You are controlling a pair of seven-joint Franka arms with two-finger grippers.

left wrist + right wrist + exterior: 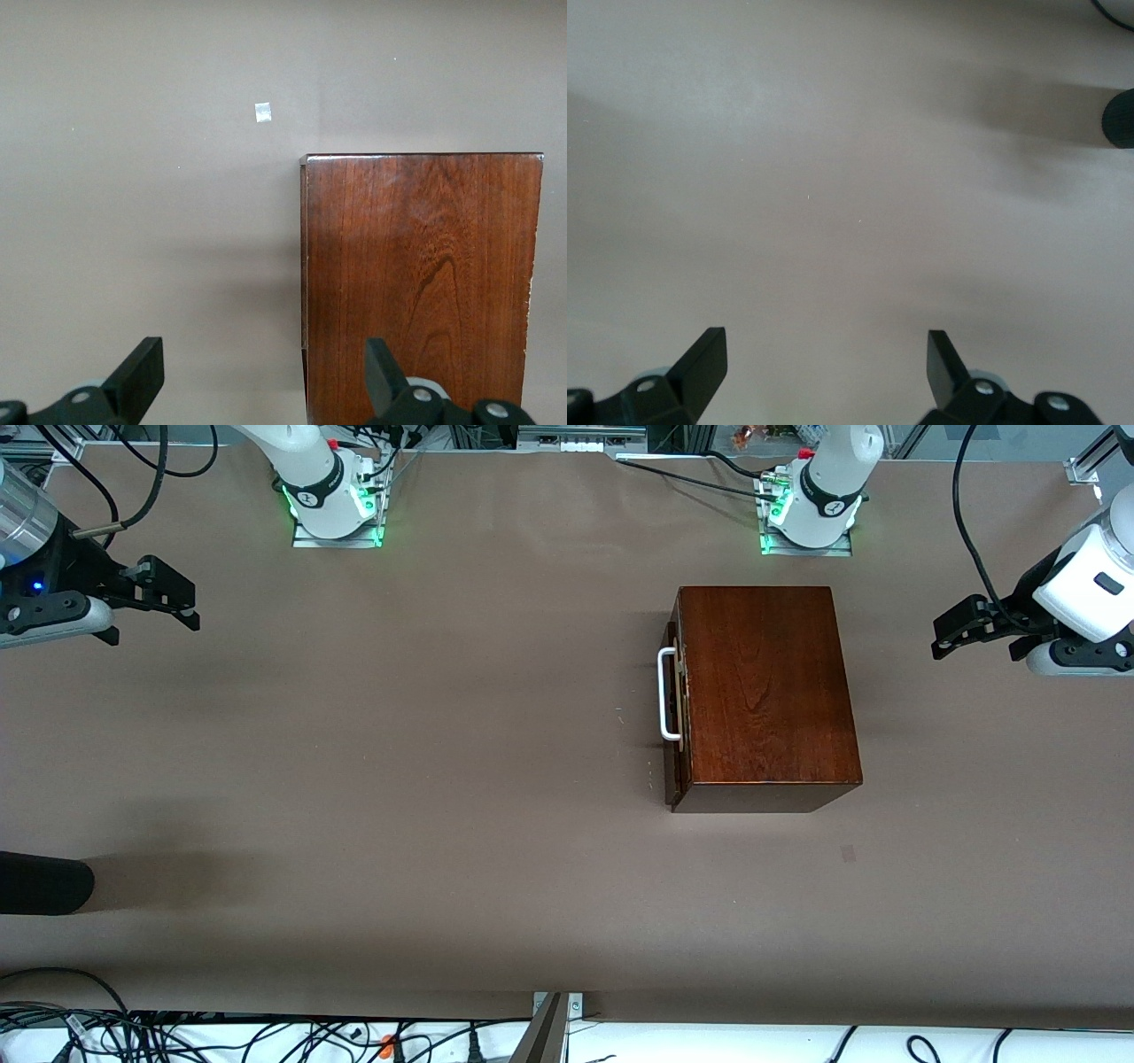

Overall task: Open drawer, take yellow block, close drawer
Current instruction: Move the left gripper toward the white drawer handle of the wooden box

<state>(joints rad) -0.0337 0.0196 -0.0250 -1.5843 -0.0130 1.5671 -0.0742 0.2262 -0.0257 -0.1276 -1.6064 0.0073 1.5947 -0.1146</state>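
- Brown matte surface [399, 779] spreads wide under both arms, with loose black cables along its edge nearest the front camera.
- Near that edge, at the right arm's end, a rounded black object [40, 883] pokes in from the side and throws a soft shadow; it also shows at the rim of the right wrist view.
- Farther in, a small pale square mark [849, 854] sits on the surface, just nearer the front camera than the box.
- Farther again stands the dark reddish-brown wooden box [766, 691], toward the left arm's end of the surface; the left wrist view shows its grained top.
- The drawer [675, 708], a dark wood front with a white U-shaped bar handle [667, 693], faces the right arm's end of the surface. It sits almost flush with the box, a thin gap showing at the front.
- The yellow block is not visible in any view.
- The left tool [961, 627] hangs over bare surface at the left arm's end, well apart from the box, its two black fingers [142, 372] spread wide with nothing between them.
- The right tool [164, 589] hangs over bare surface at the right arm's end, well apart from the drawer, fingers [704, 363] likewise spread and empty.
- Farthest off, both white arm bases stand along the surface's edge, each lit green at the foot.
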